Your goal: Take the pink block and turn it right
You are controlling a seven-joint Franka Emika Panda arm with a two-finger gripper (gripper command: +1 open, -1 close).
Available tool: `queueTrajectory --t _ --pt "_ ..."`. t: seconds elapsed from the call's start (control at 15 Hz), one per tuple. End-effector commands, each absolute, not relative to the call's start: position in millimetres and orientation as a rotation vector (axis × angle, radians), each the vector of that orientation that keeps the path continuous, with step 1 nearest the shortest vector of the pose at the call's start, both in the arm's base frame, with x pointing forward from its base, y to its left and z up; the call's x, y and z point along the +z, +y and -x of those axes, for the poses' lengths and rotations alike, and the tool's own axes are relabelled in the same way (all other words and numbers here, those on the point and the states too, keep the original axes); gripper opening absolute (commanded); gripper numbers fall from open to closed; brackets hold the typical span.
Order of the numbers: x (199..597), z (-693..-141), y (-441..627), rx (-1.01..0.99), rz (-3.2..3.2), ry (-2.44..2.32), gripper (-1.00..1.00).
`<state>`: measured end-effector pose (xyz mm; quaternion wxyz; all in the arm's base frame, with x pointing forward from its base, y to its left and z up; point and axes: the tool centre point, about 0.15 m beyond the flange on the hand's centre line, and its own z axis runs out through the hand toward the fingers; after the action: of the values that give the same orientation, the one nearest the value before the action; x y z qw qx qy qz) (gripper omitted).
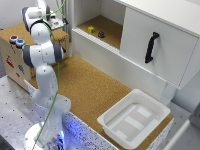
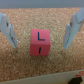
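Note:
The pink block [image 2: 40,43] lies on a cork surface in the wrist view, with dark marks on its upper face. My gripper [image 2: 40,45] is open, with one pale finger [image 2: 10,31] on each side of the block and a gap between each finger and the block. In the exterior view the gripper [image 1: 54,22] is at the back on the exterior view's left, above a wooden box [image 1: 15,57]. The arm hides the pink block there.
A white bin [image 1: 135,117] sits on the cork table [image 1: 90,85] at the front right. A white cabinet holds a yellow block [image 1: 91,29] and a dark object [image 1: 101,34] on its open shelf; its door has a black handle [image 1: 151,47]. Round blue and red parts [image 1: 17,40] sit on the wooden box.

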<state>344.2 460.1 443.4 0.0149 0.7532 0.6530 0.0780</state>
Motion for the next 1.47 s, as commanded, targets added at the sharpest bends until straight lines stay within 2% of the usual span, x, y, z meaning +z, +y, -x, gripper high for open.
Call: queueTrajectory --t 0.0,0.8,1.07,1.4 --pt "442.8 -359.3 480.8 0.021 -2.252 2.081 -1.0" --pt "453.0 -363.1 470.3 0.032 -2.318 2.047 -1.0" --pt "463.4 -361.9 470.2 0.002 -2.425 1.744 -1.0" --pt "470.3 -356.0 470.2 0.037 -2.871 1.335 -1.0"
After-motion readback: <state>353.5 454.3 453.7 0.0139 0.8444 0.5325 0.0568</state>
